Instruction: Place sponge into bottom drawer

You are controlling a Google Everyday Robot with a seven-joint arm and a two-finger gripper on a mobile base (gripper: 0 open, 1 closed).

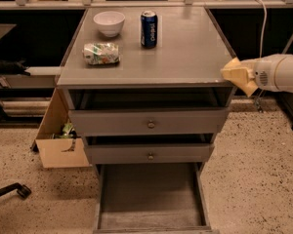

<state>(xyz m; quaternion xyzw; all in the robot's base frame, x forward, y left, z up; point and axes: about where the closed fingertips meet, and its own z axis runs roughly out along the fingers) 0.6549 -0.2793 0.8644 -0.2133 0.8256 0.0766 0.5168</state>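
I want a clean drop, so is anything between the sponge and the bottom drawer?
Nothing visible blocks it. The gripper holds the sponge off the right front corner of the cabinet; the bottom drawer stands open, floor bare. The two upper drawers jut slightly over its back.

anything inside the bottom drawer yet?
Nothing visible. The bottom drawer is pulled out and shows bare grey floor. Its rear is covered by the drawer above, so it can't be seen. The sponge is in the claw, at the cabinet top's right front corner.
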